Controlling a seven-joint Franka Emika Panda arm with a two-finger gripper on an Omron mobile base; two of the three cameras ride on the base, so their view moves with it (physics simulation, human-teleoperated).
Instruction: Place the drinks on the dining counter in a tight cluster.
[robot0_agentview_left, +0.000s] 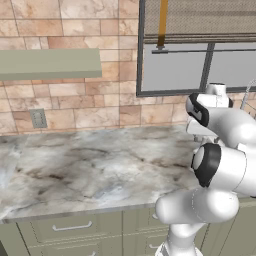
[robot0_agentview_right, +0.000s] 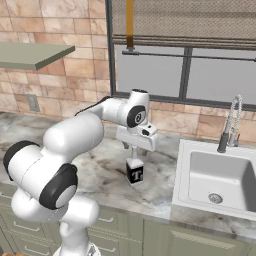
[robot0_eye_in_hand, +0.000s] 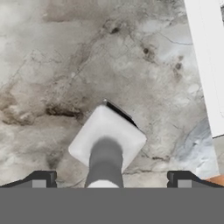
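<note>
Currently the gripper (robot0_eye_in_hand: 108, 179) is positioned directly above the small white narrow-necked container (robot0_eye_in_hand: 107, 142), pointing straight down at it. In the hand view, the two finger tips (robot0_eye_in_hand: 41, 178) stand spread wide, one on each side of the container's grey neck, with clear gaps between each tip and the neck; nothing is pinched. The container stands upright on the marble counter (robot0_eye_in_hand: 65, 65), its square white shoulders just below and between the tips, with a dark label edge visible along its far side.

In the right base view, the container (robot0_agentview_right: 135, 172) sits directly beneath the gripper (robot0_agentview_right: 133, 148), its dark label facing the camera. The white sink (robot0_agentview_right: 215, 182) lies near, on the side of the gripper away from the arm, and its rim (robot0_eye_in_hand: 210, 65) runs along one edge of the hand view. A spring-neck faucet (robot0_agentview_right: 229, 125) rises behind the basin. Beyond the gripper stand the tan brick wall (robot0_agentview_right: 165, 120) and a window (robot0_agentview_right: 190, 75).
</note>
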